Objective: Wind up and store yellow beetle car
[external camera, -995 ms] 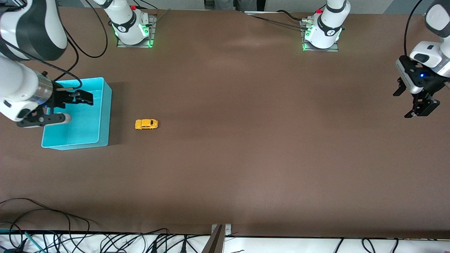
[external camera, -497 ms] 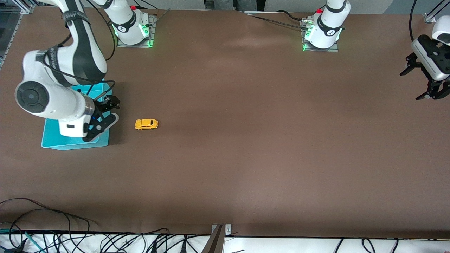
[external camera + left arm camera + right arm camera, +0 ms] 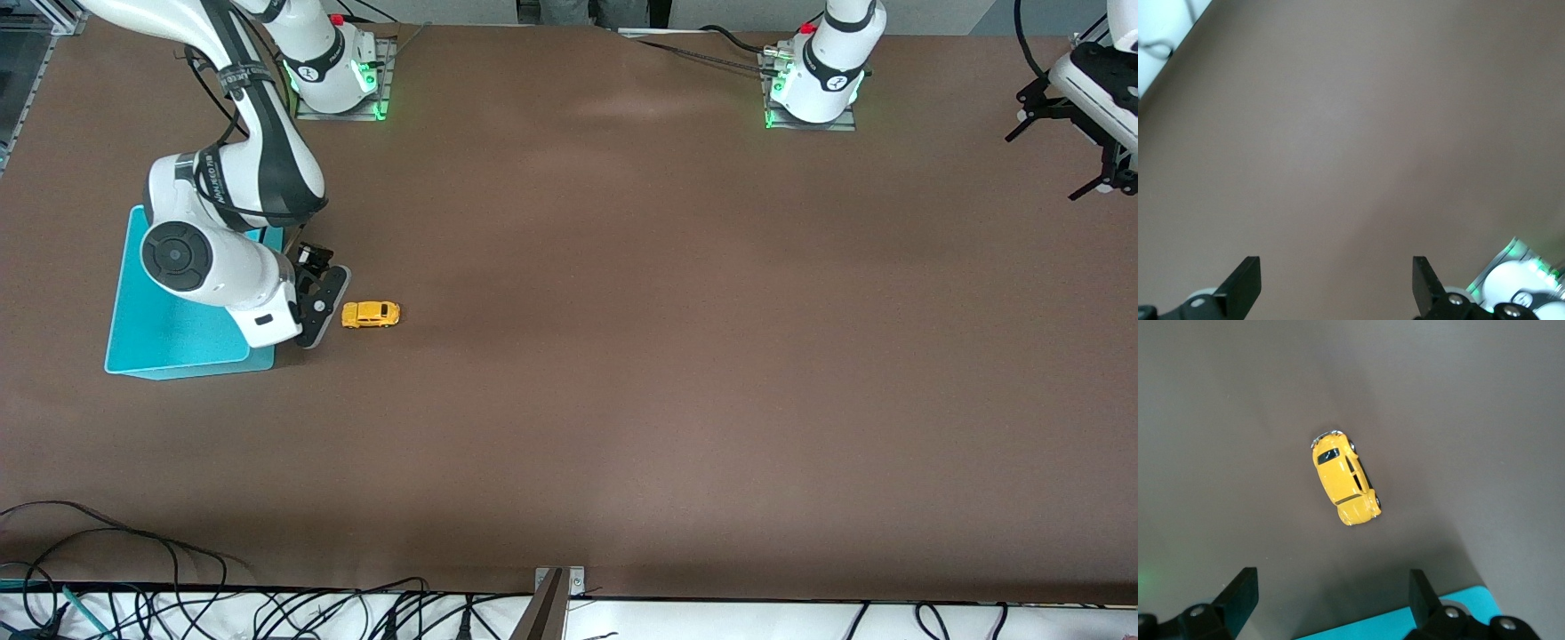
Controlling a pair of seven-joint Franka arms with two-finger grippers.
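Right gripper [image 3: 322, 293] is held agape, empty, beside the turquoise bin [image 3: 169, 333]; yellow beetle car [image 3: 371, 314] sits just beside it, untouched. Left gripper [image 3: 1071, 133] is rising, spread wide, over the table's left-arm end.

beetle car [image 3: 371, 314] on table [image 3: 622, 356], beside bin [image 3: 169, 342]

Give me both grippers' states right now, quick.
Left gripper: open, empty, over bare table at the left arm's end.
Right gripper: open, empty, between the turquoise bin and the yellow beetle car.
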